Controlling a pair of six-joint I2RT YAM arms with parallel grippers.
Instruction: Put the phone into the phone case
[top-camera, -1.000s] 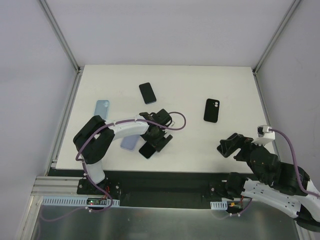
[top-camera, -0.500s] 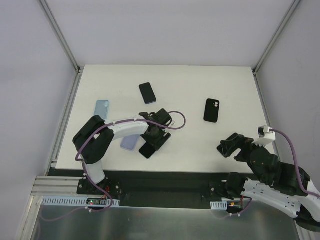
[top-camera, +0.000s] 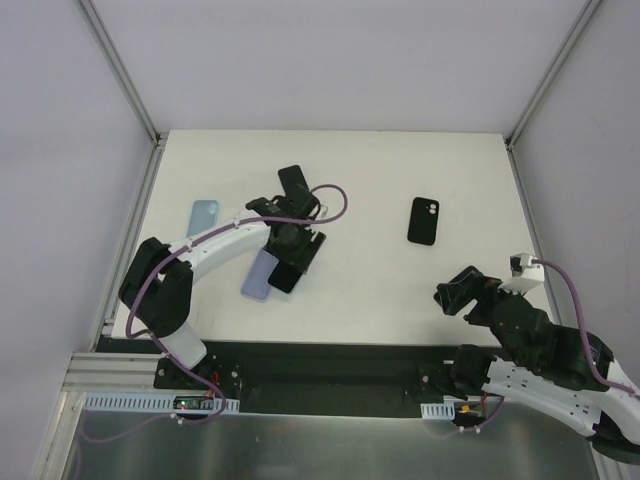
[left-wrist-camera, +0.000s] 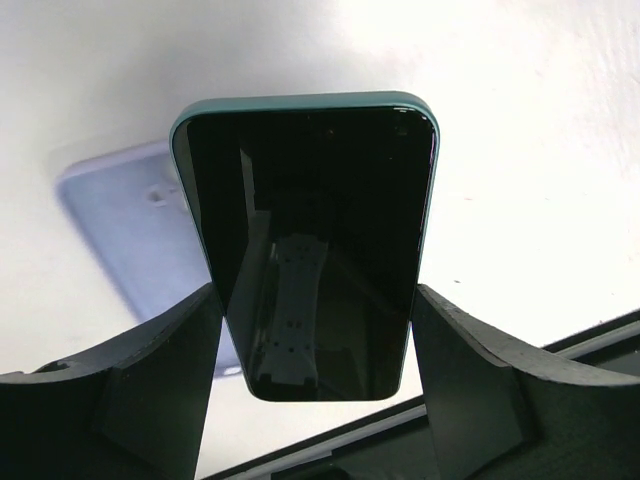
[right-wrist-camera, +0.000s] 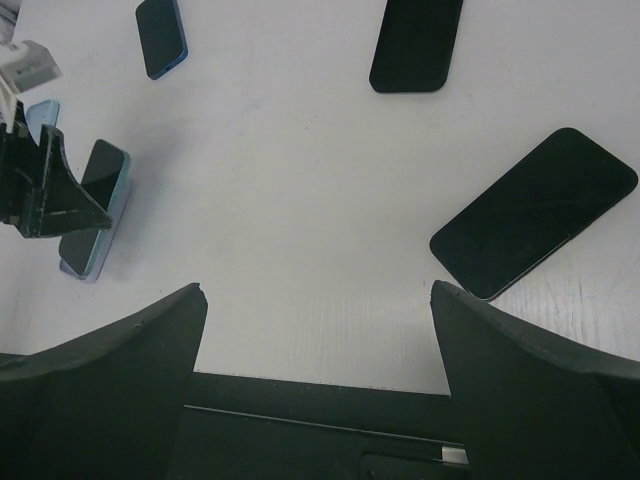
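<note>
Phone (left-wrist-camera: 305, 230), dark screen, teal rim, clamped along its long edges between the fingers of the left gripper (left-wrist-camera: 318, 305). It overlaps the right edge of the lavender phone case (top-camera: 257, 277), which lies flat on the white table (top-camera: 380, 170). Contact between phone and case: none. Right gripper (right-wrist-camera: 318, 290) spread wide, holding nothing, at the near right of the table. A black phone (right-wrist-camera: 533, 212) lies just beyond its finger. A black case (top-camera: 424, 220) lies well apart, right of centre.

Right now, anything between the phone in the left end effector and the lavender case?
Nothing visible. The left end effector grips the phone over the edge of the lavender case, and the case's visible part is bare.
</note>
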